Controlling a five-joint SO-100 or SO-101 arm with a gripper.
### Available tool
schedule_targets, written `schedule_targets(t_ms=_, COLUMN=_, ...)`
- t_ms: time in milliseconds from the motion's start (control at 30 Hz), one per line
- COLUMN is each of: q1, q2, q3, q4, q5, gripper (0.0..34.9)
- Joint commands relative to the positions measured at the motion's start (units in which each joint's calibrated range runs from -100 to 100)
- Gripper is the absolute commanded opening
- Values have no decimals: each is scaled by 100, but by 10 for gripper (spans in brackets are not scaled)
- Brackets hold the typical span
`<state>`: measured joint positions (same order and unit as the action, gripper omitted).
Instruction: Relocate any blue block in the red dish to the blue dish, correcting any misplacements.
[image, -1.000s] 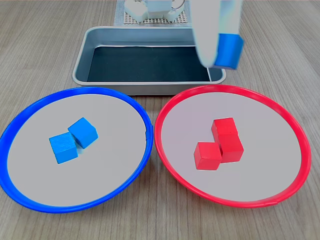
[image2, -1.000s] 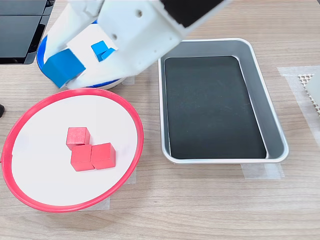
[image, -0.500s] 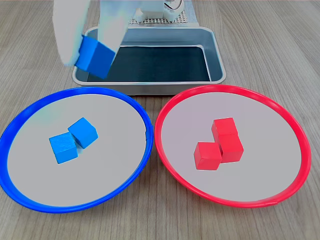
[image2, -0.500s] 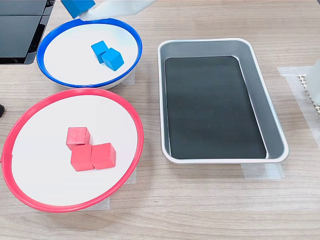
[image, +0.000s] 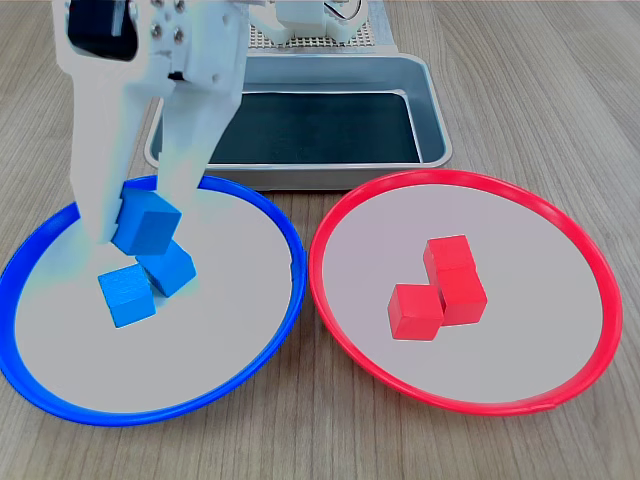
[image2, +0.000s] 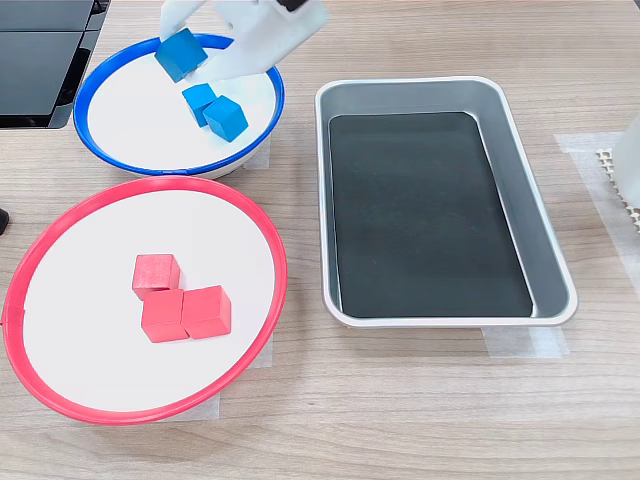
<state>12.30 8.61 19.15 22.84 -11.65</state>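
The blue block (image: 145, 222) (image2: 181, 53) is pinched between the two white fingers of the gripper (image: 140, 225) (image2: 185, 50), which is seen over the blue dish (image: 262, 205) (image2: 120, 165) in both exterior views. In the first exterior view the block is held tilted, near the dish's far edge and on the first exterior view's left side of it, just above two other blue cubes (image: 148, 282) (image2: 215, 108) that lie touching each other on the dish's grey floor. Whether the held block touches the upper of these two cannot be told; in the first exterior view its lower corner overlaps that cube. In the second exterior view the block is seen above the dish's inside, up and to the second exterior view's left of the pair. The red dish (image: 330, 225) (image2: 270, 240) is placed just beside the blue dish, their rims nearly touching, and three red cubes (image: 440, 287) (image2: 180, 298) are clustered in it, touching one another; no blue cube is seen in it. A steel tray (image: 300, 178) (image2: 420, 88) with a dark floor is set beyond both dishes in the first exterior view and to the second exterior view's right of them. All is laid on a wooden table (image: 540, 100) (image2: 400, 420).
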Motion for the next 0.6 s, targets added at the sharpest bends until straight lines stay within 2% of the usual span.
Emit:
schedule_targets(t_ms=0, q1=-21, q2=269, q3=-572, q4=-109, q5=-68, gripper=2)
schedule_targets(t_ms=567, q1=-152, q2=892, q3=-699, q4=-92, q5=-142, gripper=2)
